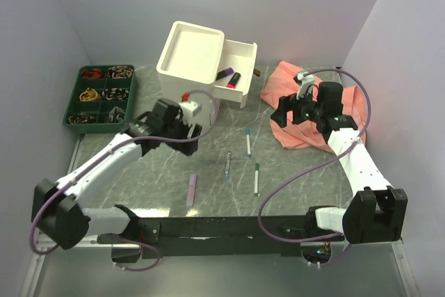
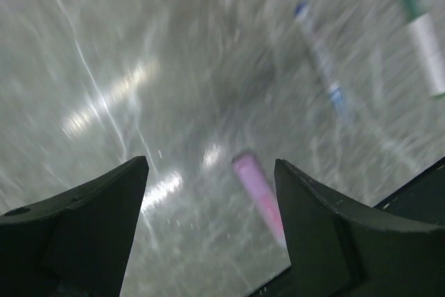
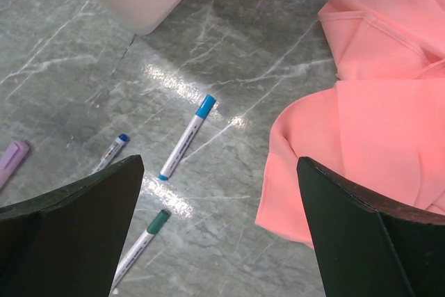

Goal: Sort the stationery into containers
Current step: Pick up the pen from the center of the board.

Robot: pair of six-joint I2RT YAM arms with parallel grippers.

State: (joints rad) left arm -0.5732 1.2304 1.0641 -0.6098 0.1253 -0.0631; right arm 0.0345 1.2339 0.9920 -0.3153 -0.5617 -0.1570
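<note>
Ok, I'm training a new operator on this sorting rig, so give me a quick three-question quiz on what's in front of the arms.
1. How many loose stationery items lie on the grey marbled table?
2. True or false: the pulled-out cream-white plastic drawer is empty.
3. The left hand holds: A) a tape roll, B) a ruler, C) nothing.
Key: 1) four: three thin white pens and a lilac highlighter; 2) false: two markers lie inside; 3) C.
</note>
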